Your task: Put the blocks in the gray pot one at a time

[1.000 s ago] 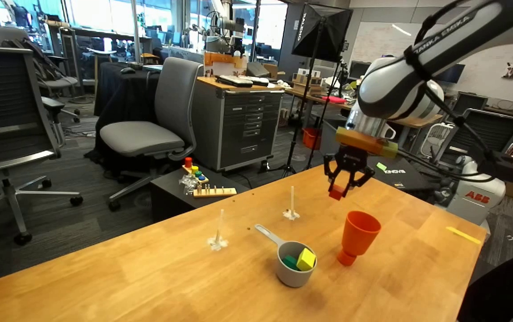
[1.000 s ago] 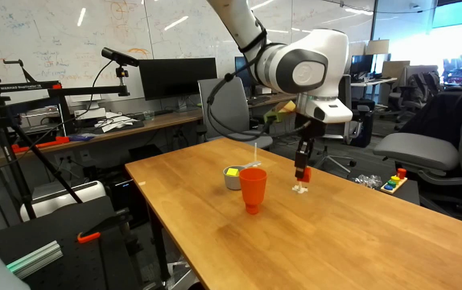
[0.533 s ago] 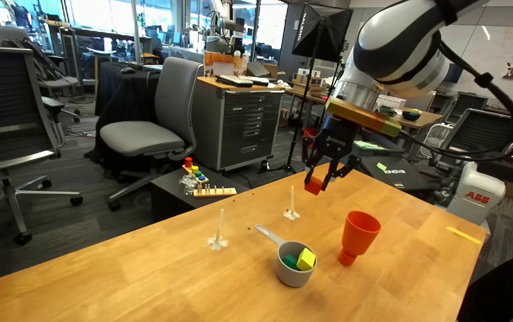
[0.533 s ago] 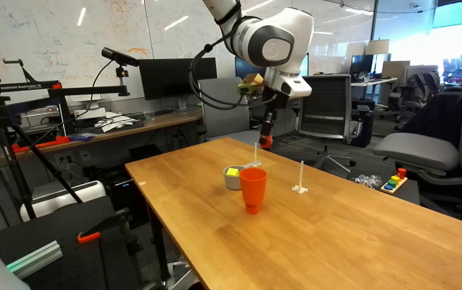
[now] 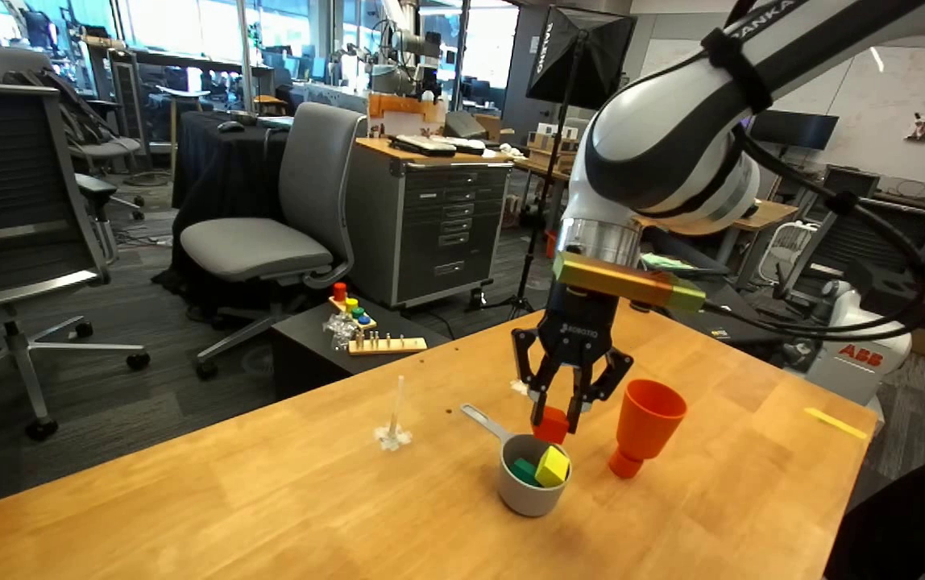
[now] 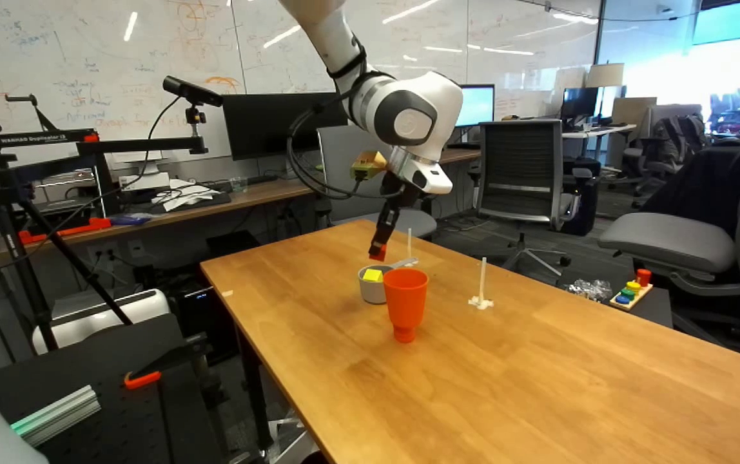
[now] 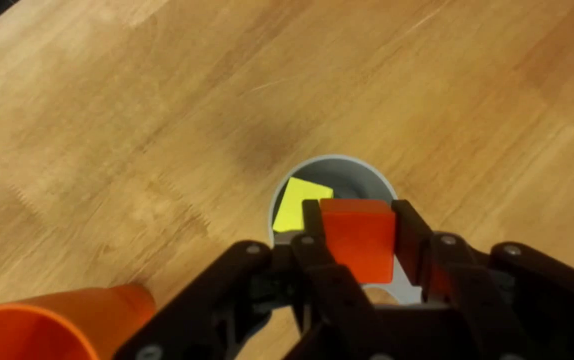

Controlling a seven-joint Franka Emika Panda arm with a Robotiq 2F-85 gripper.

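The gripper (image 5: 557,417) hangs over the far side of the gray pot (image 5: 528,501), and it has hold of the red block (image 5: 551,427)! That cube sits right at the tips, squeezed between the two fingers (image 7: 409,225), the jaws standing just one cube's width apart. In both exterior views the red block is just above the pot's far rim; in the wrist view it hides part of the mouth, on the side where the handle (image 5: 485,420) joins.

Down inside the pot, two more are in! The yellow block (image 5: 553,467) lies tilted at the right, its top up near the rim, with the dark green block (image 5: 523,471) lower and to its left; the yellow one partly covers it, so whether the pair touch is hard to call.

Close by, in an exterior view, the red-orange cup (image 5: 646,427) stands upright on the wooden table (image 5: 269,499), just right of the pot and apart from it, mouth up. Off to the left, well apart from the action, a thin stick (image 5: 397,407) stands upright.
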